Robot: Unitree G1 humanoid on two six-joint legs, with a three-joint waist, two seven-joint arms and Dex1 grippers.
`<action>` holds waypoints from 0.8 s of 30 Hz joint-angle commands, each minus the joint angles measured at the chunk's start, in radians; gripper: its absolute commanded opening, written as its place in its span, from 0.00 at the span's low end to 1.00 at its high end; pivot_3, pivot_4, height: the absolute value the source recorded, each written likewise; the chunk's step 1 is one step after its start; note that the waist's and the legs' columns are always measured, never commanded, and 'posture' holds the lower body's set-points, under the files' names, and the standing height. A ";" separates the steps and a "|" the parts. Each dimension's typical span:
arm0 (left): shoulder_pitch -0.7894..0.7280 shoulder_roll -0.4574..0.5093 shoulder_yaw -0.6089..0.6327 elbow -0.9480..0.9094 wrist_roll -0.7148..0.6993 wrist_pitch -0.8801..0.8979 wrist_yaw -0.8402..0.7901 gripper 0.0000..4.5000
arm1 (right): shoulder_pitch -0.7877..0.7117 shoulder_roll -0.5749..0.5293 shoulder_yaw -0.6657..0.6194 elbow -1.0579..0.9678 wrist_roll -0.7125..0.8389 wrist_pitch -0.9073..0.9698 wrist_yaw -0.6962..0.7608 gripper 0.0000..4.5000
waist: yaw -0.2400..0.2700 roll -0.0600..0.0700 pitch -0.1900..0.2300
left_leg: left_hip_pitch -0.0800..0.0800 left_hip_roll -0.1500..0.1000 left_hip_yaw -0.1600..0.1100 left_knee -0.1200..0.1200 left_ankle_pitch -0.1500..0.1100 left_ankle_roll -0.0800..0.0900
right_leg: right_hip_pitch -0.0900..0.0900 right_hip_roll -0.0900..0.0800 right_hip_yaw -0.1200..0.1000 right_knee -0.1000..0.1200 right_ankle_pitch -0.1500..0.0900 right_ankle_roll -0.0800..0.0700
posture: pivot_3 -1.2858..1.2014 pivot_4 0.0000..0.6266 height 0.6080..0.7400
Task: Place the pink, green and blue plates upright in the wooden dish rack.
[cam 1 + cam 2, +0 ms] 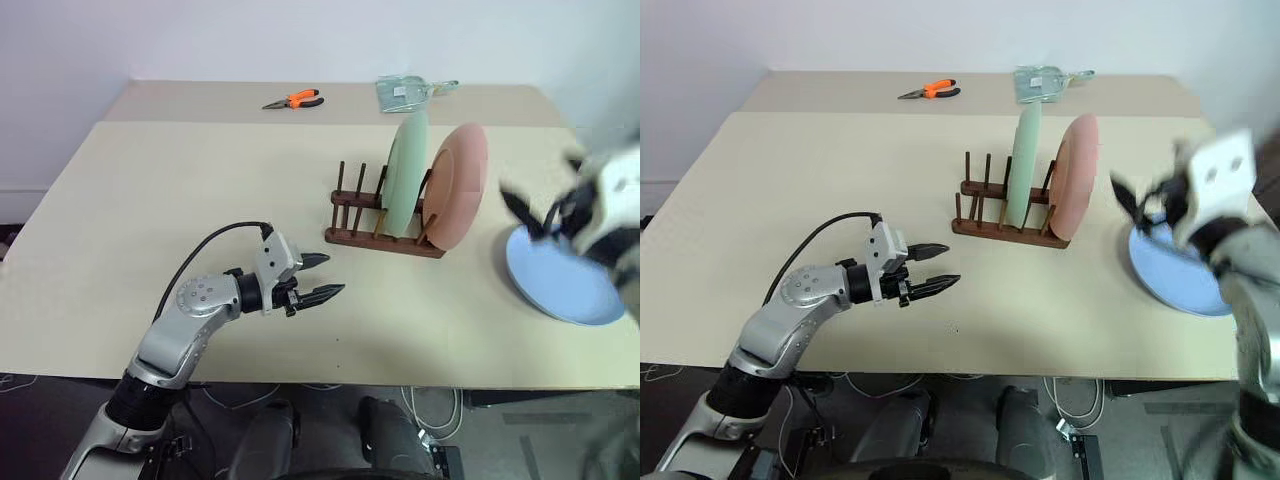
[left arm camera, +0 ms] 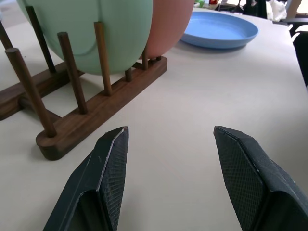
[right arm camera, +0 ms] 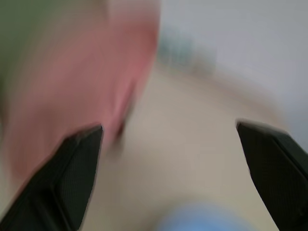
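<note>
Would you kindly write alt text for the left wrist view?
Open left gripper over the table, facing the rack. Green plate and pink plate stand upright in it; the blue plate lies flat beyond.

Lab or workshop: bare worktable (image 1: 150,220), pliers (image 1: 294,100), floor cables (image 1: 440,405).

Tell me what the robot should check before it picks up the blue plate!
1. Blue plate lying flat on the table, free to grab: ok.
2. Right hand open wide enough: ok.
3. Right hand lined up over the blue plate's edge: cannot tell, it is blurred.
4. Empty slots left in the rack: ok, pegs are bare beside the green plate.
5. Green plate and pink plate standing upright in the rack: ok.
6. Left hand out of the way, open and empty: ok.
</note>
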 commanded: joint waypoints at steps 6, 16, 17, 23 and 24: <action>-0.043 -0.032 -0.022 0.012 0.028 -0.038 -0.026 0.64 | 0.032 0.075 0.090 0.136 -0.162 -0.020 -0.122 0.94 | -0.031 0.002 0.000 | 0.002 0.002 0.006 0.002 0.000 0.000 | 0.003 0.000 0.002 0.000 -0.001 0.001 | 0.52 0.24 1.00; 0.006 -0.018 -0.002 -0.009 0.044 -0.052 -0.012 0.64 | -0.043 0.091 0.129 0.272 -0.219 -0.075 -0.133 0.01 | -0.027 0.001 0.000 | 0.002 0.001 0.005 0.001 0.000 0.001 | 0.000 0.000 0.002 0.000 -0.001 0.002 | 0.52 0.24 1.00; 0.008 -0.018 -0.002 -0.009 0.046 -0.054 -0.012 0.64 | -0.055 0.093 0.125 0.267 -0.224 -0.098 -0.134 0.01 | -0.027 0.001 0.000 | 0.002 0.001 0.005 0.002 0.000 0.001 | 0.000 0.000 0.002 0.000 -0.001 0.002 | 0.52 0.24 1.00; 0.009 -0.015 0.014 0.024 0.060 -0.077 -0.009 0.64 | -0.220 0.139 0.042 0.117 -0.104 -0.216 -0.114 0.01 | -0.034 0.004 0.001 | 0.002 0.001 0.004 0.001 0.000 0.001 | 0.000 0.000 0.002 0.001 -0.001 0.002 | 0.52 0.24 1.00; 0.006 -0.014 0.019 0.034 0.062 -0.083 -0.008 0.64 | -0.267 0.153 0.025 0.089 -0.058 -0.208 -0.115 0.01 | -0.034 0.004 0.002 | 0.002 0.001 0.005 0.001 0.000 0.001 | 0.000 0.000 0.002 0.001 -0.001 0.002 | 0.52 0.24 1.00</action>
